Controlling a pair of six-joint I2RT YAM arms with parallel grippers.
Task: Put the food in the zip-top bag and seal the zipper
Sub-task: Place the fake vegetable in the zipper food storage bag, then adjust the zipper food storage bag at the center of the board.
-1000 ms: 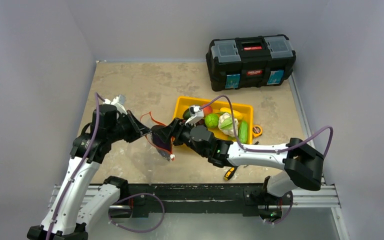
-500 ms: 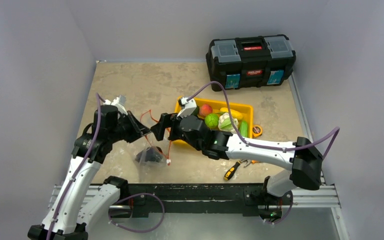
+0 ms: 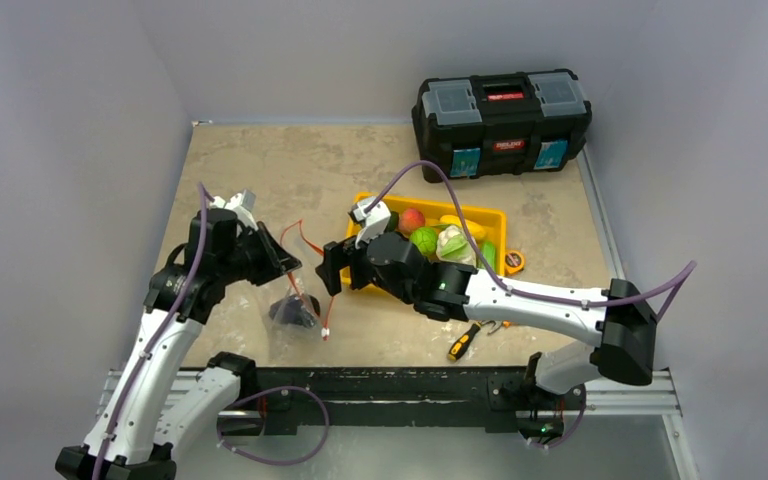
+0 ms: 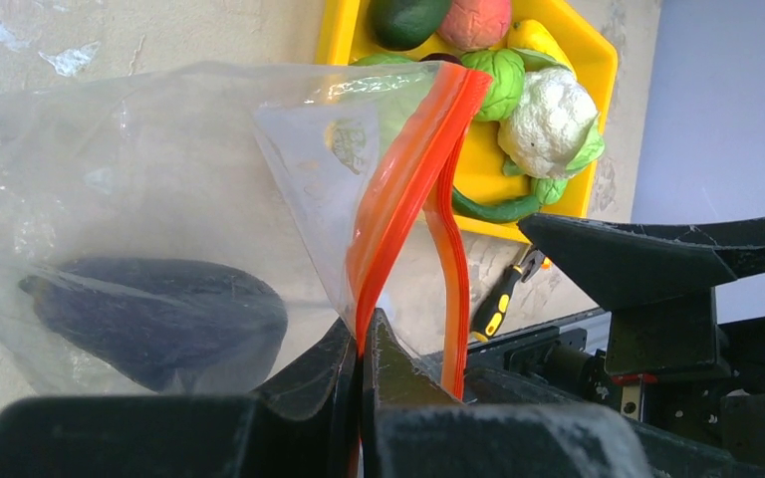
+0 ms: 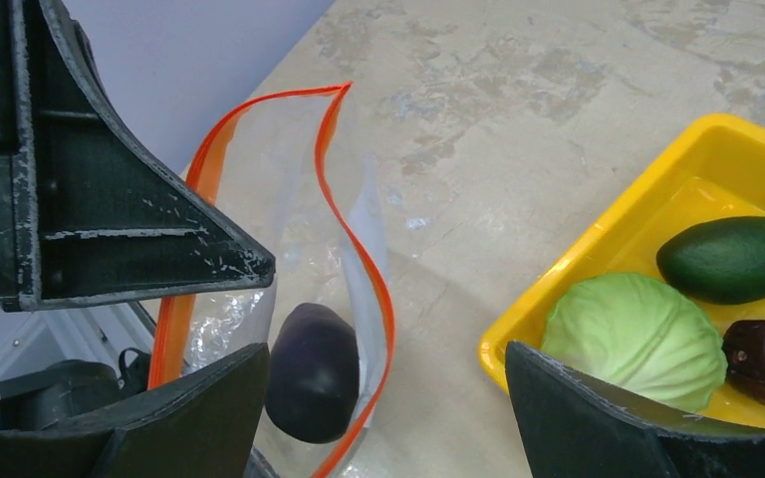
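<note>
Pinched the zipper (image 4: pixel 408 169) in the clenched left end effector (image 4: pixel 359 334) at the bottom centre of the left wrist view, with the orange strip rising toward the upper right. Hung the zip-top bag (image 4: pixel 159 179) from that pinch, with its mouth parted and its clear body filling the left half of the frame. Held one purple eggplant (image 4: pixel 159 309) in the bag's bottom, at lower left. Found the right end effector (image 5: pixel 386 373) released, jaws wide apart and grasping nothing, at the bottom of the right wrist view, just above the bag's mouth. Found the rest of the food in the yellow tray (image 5: pixel 578 249) at the right of that view, with a green cabbage (image 5: pixel 633 334) and an avocado (image 5: pixel 737 257) nearest. Placed the tray at the centre of the table (image 3: pixel 290 170) in the top view, with a black toolbox (image 3: pixel 502 120) at upper right.
</note>
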